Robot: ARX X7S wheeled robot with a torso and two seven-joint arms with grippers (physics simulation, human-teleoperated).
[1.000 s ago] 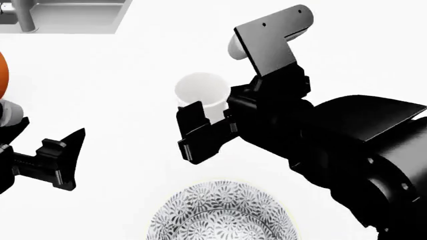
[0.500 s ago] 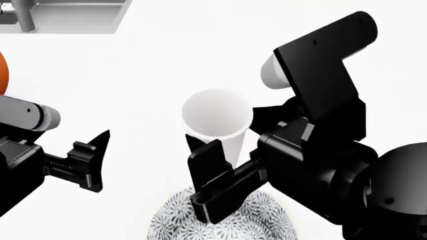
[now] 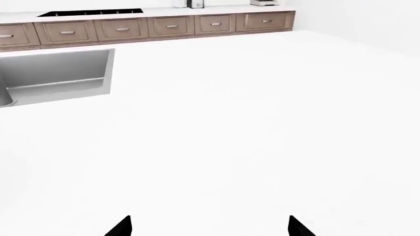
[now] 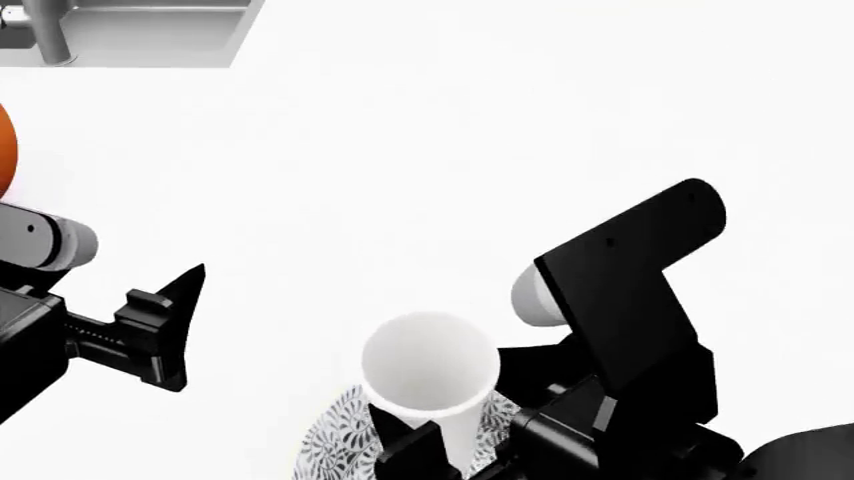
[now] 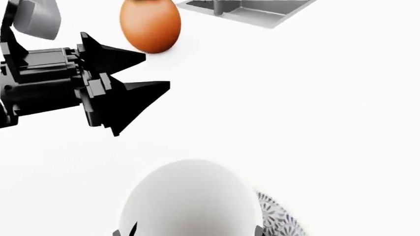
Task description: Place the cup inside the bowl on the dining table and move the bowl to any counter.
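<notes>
Holding the plain white tapered cup (image 4: 431, 375) upright, your right gripper (image 4: 461, 450) sits at the bottom edge of the head view with its black fingers (image 4: 411, 455) closed against the cup's lower sides. The cup's open mouth faces up, and its body overlaps the round bowl with the black-and-white leafy pattern (image 4: 334, 440), only the upper rim portion of which shows at the frame's bottom edge; you cannot tell from these views whether the cup's base touches the bowl or hangs above it. In the right wrist view the cup (image 5: 190, 199) fills the lower centre, a sliver of the patterned bowl (image 5: 279, 221) shows just beside it, and the fingertips appear only as small dark tips against the cup's sides. Both items are over the broad bright white dining table top (image 4: 441, 150). Your left gripper (image 4: 174, 325) is at the left of the head view, near the cup but apart from it, with its pointed black fingers spread and nothing between them; the right wrist view shows the same gripper (image 5: 131, 98) with the two tips clearly separated. The left wrist view shows only the two fingertips (image 3: 121, 227) well apart over bare white surface. An orange rounded object (image 5: 150, 23) rests on the table beyond the left gripper. A recessed grey metal sink (image 3: 56, 76) lies in the white surface farther off, with brown wooden drawer fronts (image 3: 151, 27) behind it.
</notes>
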